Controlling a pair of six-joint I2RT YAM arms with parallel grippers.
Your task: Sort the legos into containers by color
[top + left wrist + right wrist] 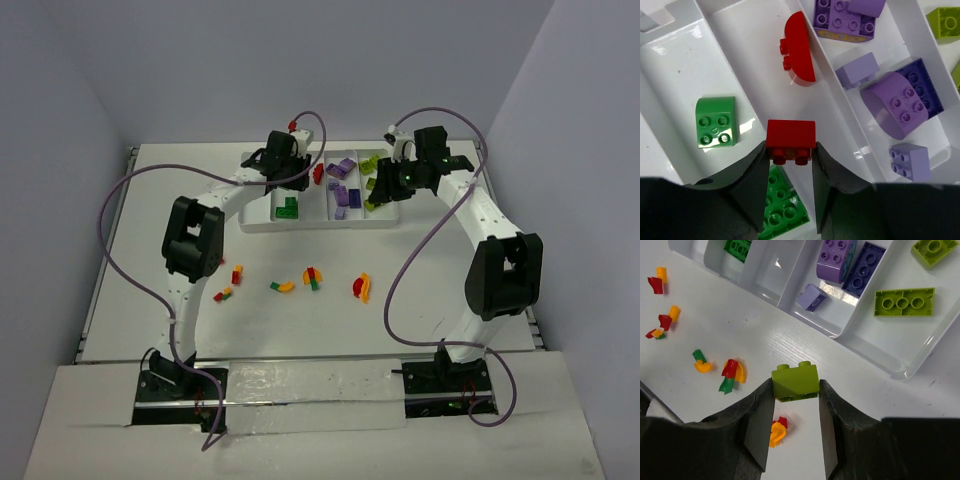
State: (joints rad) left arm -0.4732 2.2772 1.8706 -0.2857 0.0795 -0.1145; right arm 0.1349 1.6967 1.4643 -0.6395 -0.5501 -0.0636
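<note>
- Bricks of green, red, purple and lime lie in separate lanes of the white tray (320, 226) at the far side of the surface (300, 335). Seen from overhead, loose bricks (313, 277), mostly orange, red and green, are strung in a row well nearer the arm bases. The left claw (290, 168) hangs over the tray's left part and the right claw (380, 192) over its right end. The job looks about half done.
- From the left wrist, the left claw (790, 152) is clenched on a red brick (790, 137). It is held above the tray, roughly over the low wall between the lane with the green bricks (715, 121) and the lane with a curved red brick (799, 50). This reads as the placing step. I'd say a slight shift toward the red lane comes before letting go, or the piece may drop among the green.
- From the right wrist, the right claw (795, 392) grips a lime brick (795, 380). It shows against bare surface, just short of the tray's corner. Other lime bricks (904, 302) lie in the end lane ahead, so the load wants carrying over the rim before release.
</note>
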